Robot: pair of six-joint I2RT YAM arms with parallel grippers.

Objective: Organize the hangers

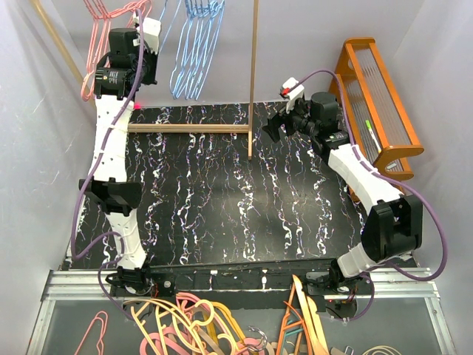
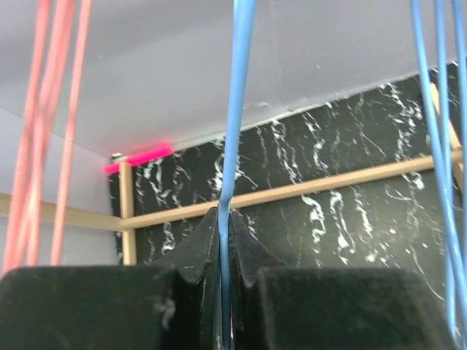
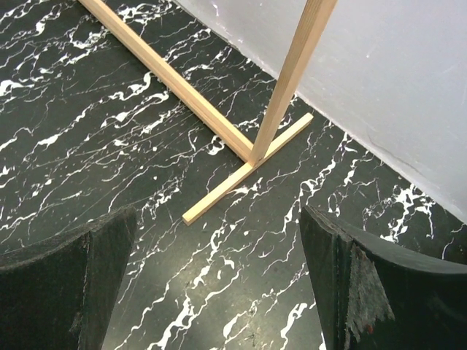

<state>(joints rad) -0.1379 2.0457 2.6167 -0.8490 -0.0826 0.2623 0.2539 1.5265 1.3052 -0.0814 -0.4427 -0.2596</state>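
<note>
The left tool (image 2: 225,226) is closed. Its 2 black fingers (image 2: 193,251) pinch 1 thin light blue hanger (image 2: 238,102), whose wire runs straight up between them and out of the top of the left wrist view. Just left of that wire hang the pink-red hangers (image 2: 44,131), several wires close together. To its right hang more light blue hangers (image 2: 436,146), also bunched. Behind them a wooden rail (image 2: 306,188) crosses low over the black, white-veined surface (image 2: 350,240). A short bright pink strip (image 2: 139,157) sits at the back left corner, where the rail meets a short upright piece.

From the top camera the left arm is stretched up into the far left corner, between the 2 hanging groups, with pink-red to its left and blue to its right.

The right tool (image 3: 219,292) stands wide open with nothing between its 2 fingers. It hangs above the surface at the far right, pointing down towards the wooden post (image 3: 292,80) of the same frame. The post rises from a flat foot (image 3: 248,171) lying on the surface, and the foot meets the long rail at a right angle. This tool is well apart from all the hanging wire hangers.

Just beyond the right arm, an orange wooden rack (image 1: 377,96) with slatted sides stands at the right edge of the surface. In front of the arm bases, off the black surface, lies a loose heap of thicker hangers (image 1: 192,322) in orange, pink and cream.
</note>
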